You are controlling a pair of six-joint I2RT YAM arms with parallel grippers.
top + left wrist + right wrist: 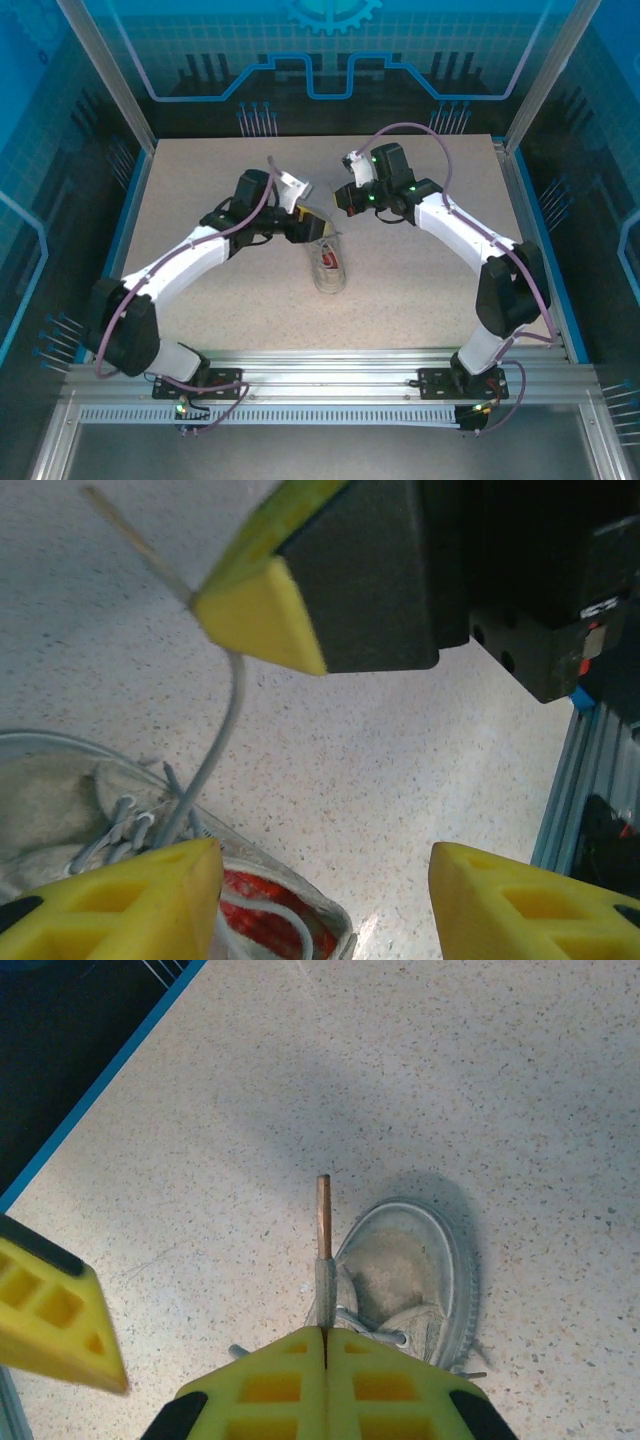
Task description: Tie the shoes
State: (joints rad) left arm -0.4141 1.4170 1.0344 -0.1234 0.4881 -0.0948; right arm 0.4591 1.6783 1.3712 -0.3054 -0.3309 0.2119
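Right gripper [325,1335] nearest lens, clamped fully closed on one white lace [325,1278], just below its brown tip. Sneaker [405,1270] sits mid-surface [450,1080], between both arms. Left gripper [325,872] spread wide over sneaker's opening, holding nothing. I judge the task barely begun: one lace end held up, no cross, loop or knot visible, whole bow left to do. Red patch [270,900] inside sneaker: I read no brand or writing.

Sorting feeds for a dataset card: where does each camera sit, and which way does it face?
Top external: above, behind left arm and right arm, looking down at table and sneaker.
Left wrist: past the open left pincer toward the sneaker.
Right wrist: down past the right pincer, shut on a lace.
Shared: all show the sneaker.
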